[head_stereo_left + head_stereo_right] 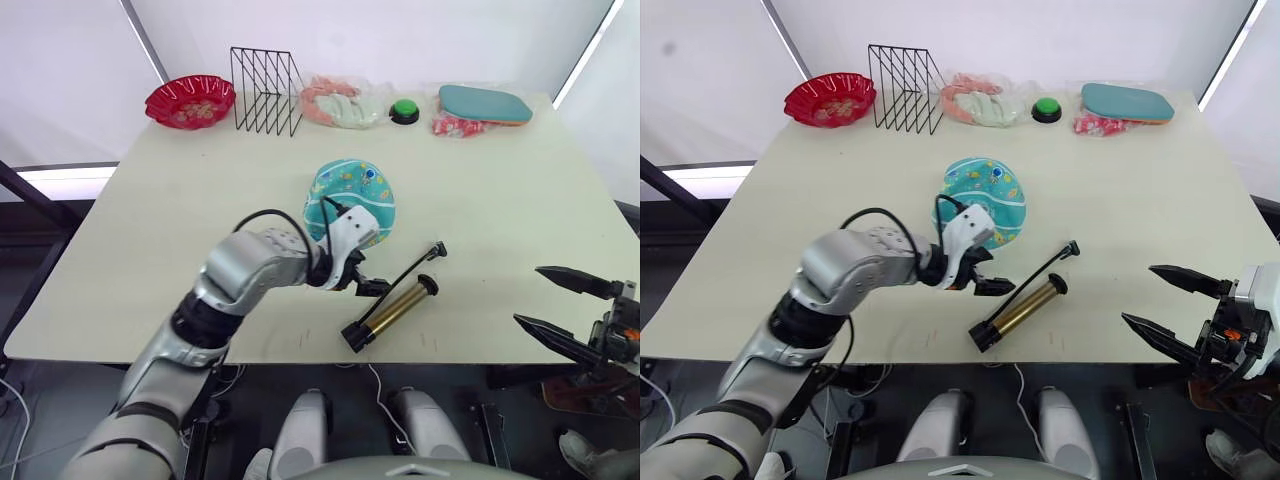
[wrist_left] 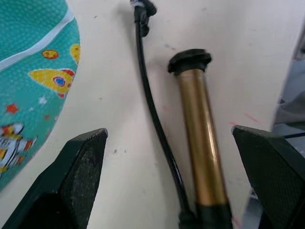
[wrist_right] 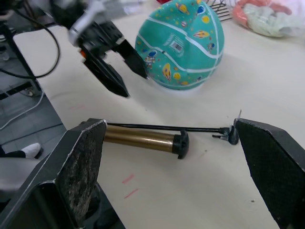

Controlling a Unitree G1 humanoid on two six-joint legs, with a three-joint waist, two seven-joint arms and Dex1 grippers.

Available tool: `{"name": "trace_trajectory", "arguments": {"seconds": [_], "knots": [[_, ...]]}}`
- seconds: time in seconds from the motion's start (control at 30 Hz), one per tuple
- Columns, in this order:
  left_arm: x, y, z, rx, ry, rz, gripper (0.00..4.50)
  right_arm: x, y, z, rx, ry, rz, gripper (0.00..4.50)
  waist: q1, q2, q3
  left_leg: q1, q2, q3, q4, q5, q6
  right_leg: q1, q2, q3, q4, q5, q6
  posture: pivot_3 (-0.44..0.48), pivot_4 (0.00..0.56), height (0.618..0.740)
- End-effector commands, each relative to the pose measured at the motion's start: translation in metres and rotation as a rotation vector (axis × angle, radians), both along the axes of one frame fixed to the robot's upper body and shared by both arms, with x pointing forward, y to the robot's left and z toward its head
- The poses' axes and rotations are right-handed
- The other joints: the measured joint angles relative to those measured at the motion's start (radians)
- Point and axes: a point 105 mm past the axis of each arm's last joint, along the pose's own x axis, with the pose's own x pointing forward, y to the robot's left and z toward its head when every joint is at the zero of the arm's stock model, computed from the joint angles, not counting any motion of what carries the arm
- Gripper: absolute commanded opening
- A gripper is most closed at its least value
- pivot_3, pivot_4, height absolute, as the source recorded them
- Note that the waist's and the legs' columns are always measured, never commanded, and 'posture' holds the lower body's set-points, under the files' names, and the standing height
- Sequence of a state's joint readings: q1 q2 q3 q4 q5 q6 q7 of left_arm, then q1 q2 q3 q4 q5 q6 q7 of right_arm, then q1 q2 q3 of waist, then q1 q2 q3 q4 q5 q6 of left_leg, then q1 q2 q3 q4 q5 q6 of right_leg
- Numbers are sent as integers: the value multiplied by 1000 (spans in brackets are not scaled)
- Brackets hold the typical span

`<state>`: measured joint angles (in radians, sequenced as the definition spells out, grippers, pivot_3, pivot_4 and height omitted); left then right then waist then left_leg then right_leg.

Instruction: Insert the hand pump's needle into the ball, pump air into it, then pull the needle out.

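Observation:
The teal ball (image 1: 350, 200) with cartoon prints and a barcode sticker rests mid-table, dented on top. Nearer the front edge the bronze hand pump (image 1: 395, 310) lies flat. Its thin black hose (image 2: 152, 114) runs alongside it to a black fitting with the needle (image 3: 238, 114), which lies on the table away from the ball. My left gripper (image 1: 368, 278) hovers open between ball and pump, with the pump and hose lying between its fingers (image 2: 81, 167) in the left wrist view. My right gripper (image 1: 528, 295) stands open and empty off the front right corner, facing the pump.
Along the back of the cream table (image 1: 180, 220) stand a red bowl (image 1: 190, 100), a black wire rack (image 1: 266, 90), a plastic bag of pink and white items (image 1: 340, 102), a green button (image 1: 404, 110) and a flat teal oval pad (image 1: 485, 103).

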<state>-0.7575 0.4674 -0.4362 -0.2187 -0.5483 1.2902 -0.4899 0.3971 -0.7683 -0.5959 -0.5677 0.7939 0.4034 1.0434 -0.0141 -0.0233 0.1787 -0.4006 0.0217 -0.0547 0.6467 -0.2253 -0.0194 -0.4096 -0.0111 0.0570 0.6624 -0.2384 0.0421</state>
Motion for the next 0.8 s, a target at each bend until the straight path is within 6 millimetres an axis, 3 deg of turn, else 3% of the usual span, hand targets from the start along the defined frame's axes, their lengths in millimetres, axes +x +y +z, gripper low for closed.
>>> {"name": "trace_trajectory", "arguments": {"seconds": [0.03, 0.1, 0.2, 0.37, 0.8], "knots": [[14, -9, 4, 17, -69, 7, 4230, -3, -2, 3, -20, -19, 1, 4500, 0, 0, 0, 0, 0, 0, 0, 0, 0, 0, 0, 0, 0, 0, 0, 0, 150, 740], [17, -21, 2, 13, -69, -11, 3792, -5, -7, 0, -40, -10, -14, 4500, 2, 0, 0, 0, 0, -1, 0, 0, 0, 0, 0, 0, 0, 0, 0, 0, 150, 740], [22, -28, 0, 15, -79, -14, 2543, -7, -10, -2, -42, -7, -24, 4500, 2, 0, 0, 0, 0, -1, 0, 0, 0, 0, 0, -1, 0, 0, 0, 0, 150, 740], [23, -42, -9, 42, -77, -41, 2543, -10, -10, -2, -25, -12, -41, 4500, 0, 0, 0, 0, -1, -1, 0, 0, 0, 0, 0, -1, 0, 0, 0, 0, 150, 740], [33, -46, -37, 195, -57, -40, 2543, -11, -4, -7, 11, -9, -49, 4500, 0, 0, 0, -1, -1, -1, 0, 0, 0, 0, 0, -1, 0, 0, 0, 0, 150, 740]]}}
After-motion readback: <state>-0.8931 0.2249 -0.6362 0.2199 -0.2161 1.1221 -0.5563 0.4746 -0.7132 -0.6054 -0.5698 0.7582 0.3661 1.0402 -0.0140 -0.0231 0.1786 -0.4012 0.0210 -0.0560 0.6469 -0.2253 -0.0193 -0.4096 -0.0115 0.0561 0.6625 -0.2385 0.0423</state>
